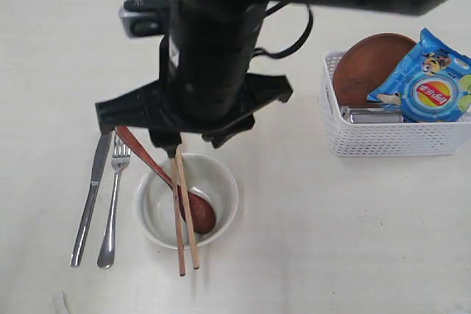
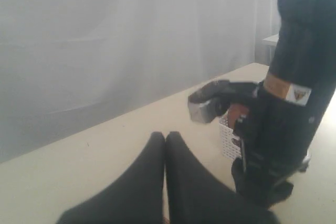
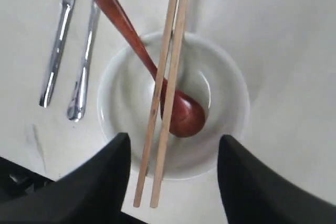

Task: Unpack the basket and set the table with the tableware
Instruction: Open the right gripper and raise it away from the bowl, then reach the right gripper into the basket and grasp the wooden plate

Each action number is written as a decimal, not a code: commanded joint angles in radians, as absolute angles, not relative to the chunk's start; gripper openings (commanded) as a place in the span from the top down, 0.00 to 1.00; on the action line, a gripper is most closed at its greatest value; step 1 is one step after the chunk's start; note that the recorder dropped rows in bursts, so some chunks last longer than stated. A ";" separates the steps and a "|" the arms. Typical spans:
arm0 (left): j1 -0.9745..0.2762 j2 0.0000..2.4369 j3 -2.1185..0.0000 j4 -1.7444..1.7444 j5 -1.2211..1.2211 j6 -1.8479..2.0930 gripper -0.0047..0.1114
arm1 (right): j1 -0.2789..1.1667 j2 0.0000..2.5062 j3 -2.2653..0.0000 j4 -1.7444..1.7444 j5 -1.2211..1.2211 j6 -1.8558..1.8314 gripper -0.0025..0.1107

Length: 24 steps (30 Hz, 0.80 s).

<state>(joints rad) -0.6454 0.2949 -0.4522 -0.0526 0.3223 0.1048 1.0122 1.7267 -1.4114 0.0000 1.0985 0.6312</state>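
Chopsticks are lying near-to-far across the bowl, near ends overhanging its rim. The right claw is hovering wide open and empty. The left claw is sitting shut.

Bright, soft daylight; blurry near foreground.

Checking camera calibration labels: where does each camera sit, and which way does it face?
Exterior: overhead, looking steeply down on the table; bowl at left, basket at right; the right arm blocks the upper middle.
Left wrist: high over the table, facing across it toward a pale curtain; shut left gripper in front, right arm and basket beyond.
Right wrist: straight down on the bowl; open right gripper in front.
Shared: exterior and right wrist both show bowl, spoon, chopsticks, knife, fork.
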 commanded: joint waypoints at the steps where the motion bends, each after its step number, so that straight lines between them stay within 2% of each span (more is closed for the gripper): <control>1: -0.641 0.292 -0.449 -0.057 0.331 0.100 0.96 | 0.963 1.588 -1.419 -0.047 1.098 0.539 0.54; 4: -0.641 0.292 -0.449 -0.057 0.342 0.100 0.96 | 0.923 1.486 -1.419 -0.156 1.131 0.562 0.54; 7: -0.641 0.292 -0.449 -0.057 0.346 0.100 0.96 | 0.822 1.431 -1.419 -0.220 1.170 0.571 0.56; 13: -0.641 0.292 -0.449 -0.057 0.349 0.100 0.96 | 0.521 1.417 -1.419 -0.108 1.221 0.234 0.74; 15: -0.641 0.292 -0.449 -0.057 0.349 0.100 0.96 | 0.421 1.437 -1.419 -0.046 1.221 0.062 0.75; 17: -0.641 0.292 -0.449 -0.057 0.349 0.100 0.96 | 0.318 1.466 -1.419 0.000 1.221 -0.125 0.67; 20: -0.641 0.292 -0.449 -0.057 0.349 0.100 0.96 | 0.271 1.508 -1.419 0.000 1.220 -0.293 0.53; 24: -0.641 0.292 -0.449 -0.057 0.349 0.100 0.96 | 0.273 1.600 -1.419 0.000 1.141 -0.467 0.51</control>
